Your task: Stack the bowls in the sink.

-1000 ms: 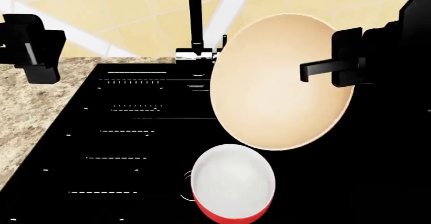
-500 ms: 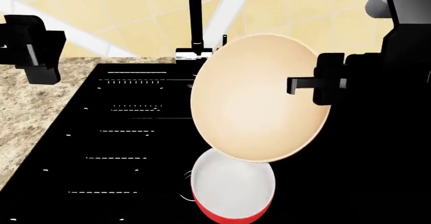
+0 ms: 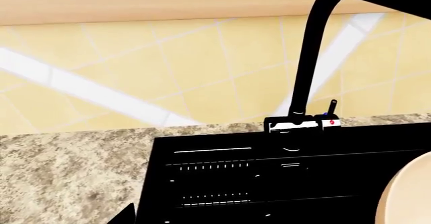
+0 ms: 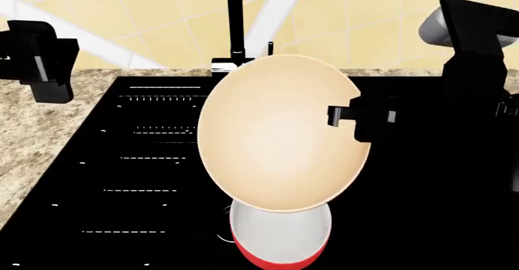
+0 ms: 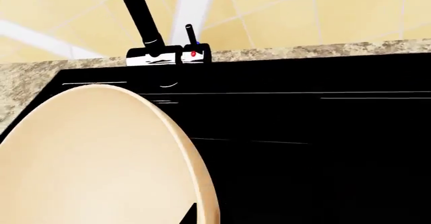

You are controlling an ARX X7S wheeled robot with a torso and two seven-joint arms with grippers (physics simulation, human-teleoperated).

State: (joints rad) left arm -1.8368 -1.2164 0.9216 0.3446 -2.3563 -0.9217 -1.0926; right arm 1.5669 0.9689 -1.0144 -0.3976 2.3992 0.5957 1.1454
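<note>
The beige bowl [image 4: 280, 133] hangs tilted above the black sink [image 4: 121, 179], its hollow facing the head camera. My right gripper [image 4: 344, 119] is shut on its right rim, one finger [image 5: 189, 214] inside the bowl [image 5: 94, 163]. The white bowl with a red outside [image 4: 280, 236] sits in the sink near the front. Its far rim is hidden behind the beige bowl's lower edge. My left gripper [image 4: 36, 51] hovers high at the left over the counter, open and empty. The left wrist view shows an edge of the beige bowl [image 3: 407, 193].
A tall black faucet [image 4: 236, 20] with a chrome base rises at the sink's back edge, just behind the held bowl. Speckled stone counter [image 4: 33, 130] runs along the sink's left side. A yellow tiled wall [image 4: 162, 14] stands behind.
My right gripper has carried the beige bowl left and down. It now overlaps the top of the red-and-white bowl. The left arm has not moved.
</note>
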